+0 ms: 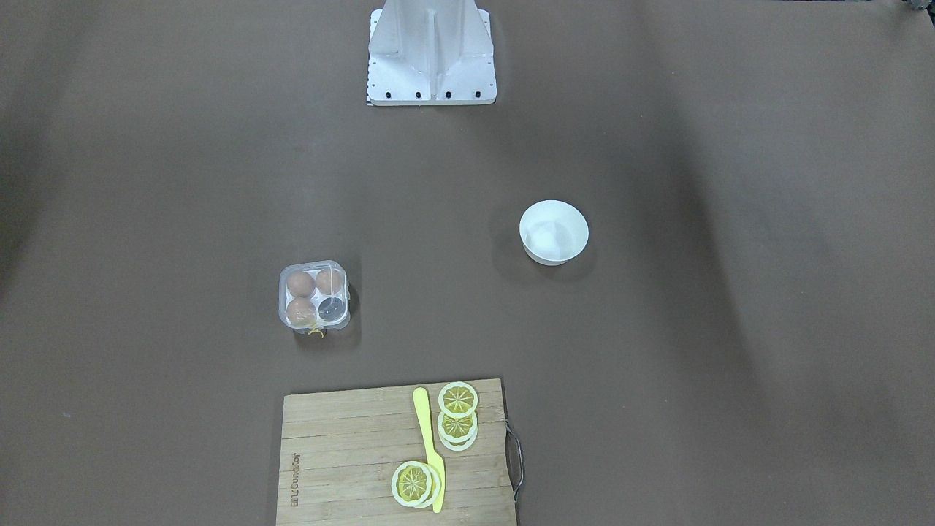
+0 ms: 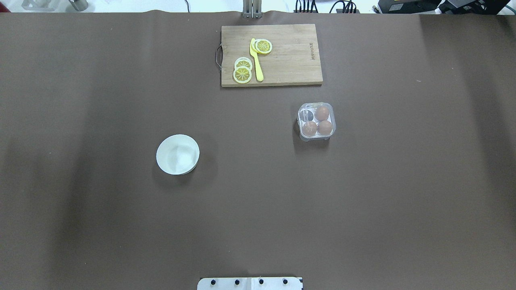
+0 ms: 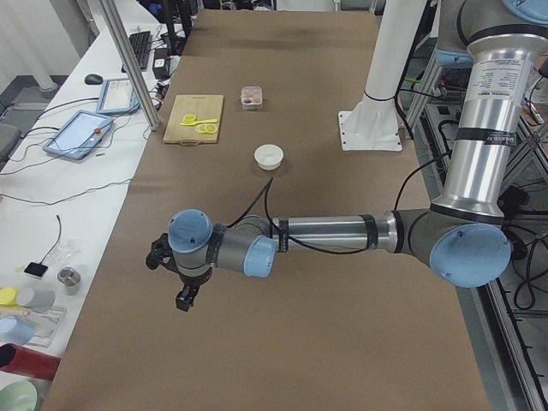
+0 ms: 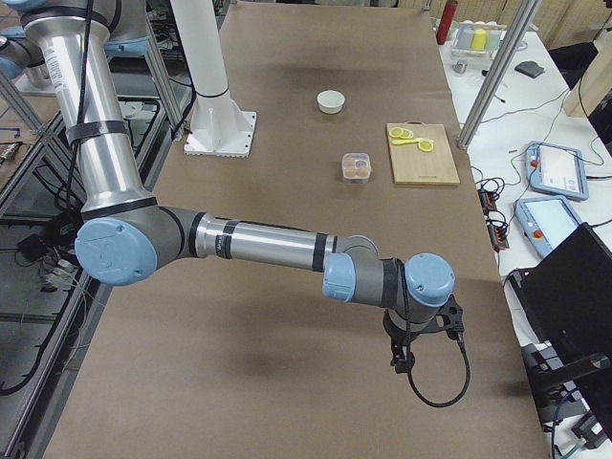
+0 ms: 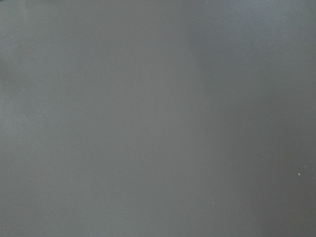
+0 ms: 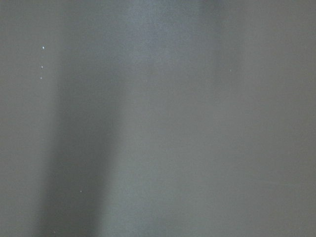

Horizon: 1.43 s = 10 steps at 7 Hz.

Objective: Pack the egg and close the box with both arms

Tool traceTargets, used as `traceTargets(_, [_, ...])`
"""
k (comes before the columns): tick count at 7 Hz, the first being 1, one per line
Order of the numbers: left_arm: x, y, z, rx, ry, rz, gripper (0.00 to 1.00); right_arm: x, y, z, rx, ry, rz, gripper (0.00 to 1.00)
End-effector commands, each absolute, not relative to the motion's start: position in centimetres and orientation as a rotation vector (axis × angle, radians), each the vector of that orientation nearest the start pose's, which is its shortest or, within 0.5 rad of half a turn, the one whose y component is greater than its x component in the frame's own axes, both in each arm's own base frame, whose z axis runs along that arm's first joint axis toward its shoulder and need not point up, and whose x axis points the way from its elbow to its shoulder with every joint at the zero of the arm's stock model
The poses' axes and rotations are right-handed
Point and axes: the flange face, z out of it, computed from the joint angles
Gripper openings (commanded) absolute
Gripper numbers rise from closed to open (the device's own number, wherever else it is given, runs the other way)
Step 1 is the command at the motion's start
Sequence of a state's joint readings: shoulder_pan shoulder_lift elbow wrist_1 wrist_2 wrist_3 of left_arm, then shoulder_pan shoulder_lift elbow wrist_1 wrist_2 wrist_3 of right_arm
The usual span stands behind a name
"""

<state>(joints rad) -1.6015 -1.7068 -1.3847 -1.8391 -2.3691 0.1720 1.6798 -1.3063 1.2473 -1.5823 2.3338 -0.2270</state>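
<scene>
Hanging nearest in the left-end view, low over bare table (image 3: 342, 342): the left gripper (image 3: 183, 300), pointing down, gripping nothing visible; jaws wide open. Hanging likewise at the opposite end: the right gripper (image 4: 401, 361), jaws again wide open. Moving farther in, passing the white bowl (image 2: 177, 154), looking empty. Beyond it, finding the box (image 2: 317, 121), sitting well apart from both grippers, carrying three eggs (image 2: 321, 113), the fourth cup showing dark; lid seemingly lying down, though not certain. Nearer than the box, lying on the cutting board (image 2: 290, 60): lemon slices (image 2: 242, 74) and a yellow knife (image 2: 256, 60). Judging progress: seeing no loose egg anywhere, so packing possibly finishing one short, closure needing confirming.
</scene>
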Motion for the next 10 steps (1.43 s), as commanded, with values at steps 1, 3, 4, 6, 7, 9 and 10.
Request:
traceTargets(1, [-7.9, -55.9, 65.0, 0.28, 0.773, 0.215, 0.98, 13.2, -58.9, 63.6, 0.062, -0.791, -0.053, 0.99])
traceTargets(3, [-8.0, -55.9, 64.9, 0.261, 0.778, 0.197, 0.98, 13.5, -58.6, 60.4, 0.063, -0.737, -0.047, 0.99])
traceTargets(4, [-7.7, -56.0, 64.4, 0.251, 0.822, 0.181, 0.98, 13.5, -58.6, 60.2, 0.058, -0.726, -0.044, 0.99])
traceTargets(6, [-8.4, -55.9, 64.0, 0.24, 0.846, 0.134, 0.98, 12.9, -58.9, 58.5, 0.076, -0.797, -0.026, 0.99])
traceTargets(7, [-8.6, -55.9, 63.9, 0.239, 0.846, 0.128, 0.98, 11.3, -58.8, 57.8, 0.068, -0.781, -0.023, 0.99])
traceTargets(9, [-8.6, -55.9, 64.0, 0.237, 0.846, 0.127, 0.98, 11.3, -58.6, 58.0, 0.068, -0.769, -0.025, 0.99])
traceTargets(10, [-8.6, -55.8, 64.1, 0.236, 0.846, 0.126, 0.98, 11.2, -58.7, 58.2, 0.066, -0.77, -0.026, 0.99])
